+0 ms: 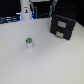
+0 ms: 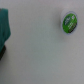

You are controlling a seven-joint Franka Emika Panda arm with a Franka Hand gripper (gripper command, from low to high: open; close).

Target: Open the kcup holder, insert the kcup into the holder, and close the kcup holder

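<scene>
Drawers on the kcup holder (image 1: 63,26) are both sitting flush with its black front as far as I am making out, their light handles showing one above the other; the box is standing on the white table (image 1: 45,62) toward the exterior view's right and far side. The kcup (image 1: 29,42) is standing upright on the bare tabletop, well apart from the holder, toward the exterior view's left of it and nearer the camera; its green top is facing up over a pale body. Through the wrist camera I am looking straight down on that same green top (image 2: 69,22), round with a white rim, lying alone on the white surface (image 2: 40,50); a blurred teal shape (image 2: 4,27) is filling one edge of that picture with something dark below it, and I am not able to say what either one is. At the far edge of the exterior view a white upright piece (image 1: 26,11) is rising out of the picture; it may be part of the arm, but I am not seeing the claw clearly in either view, so I cannot tell whether it is spread or pressed together.
</scene>
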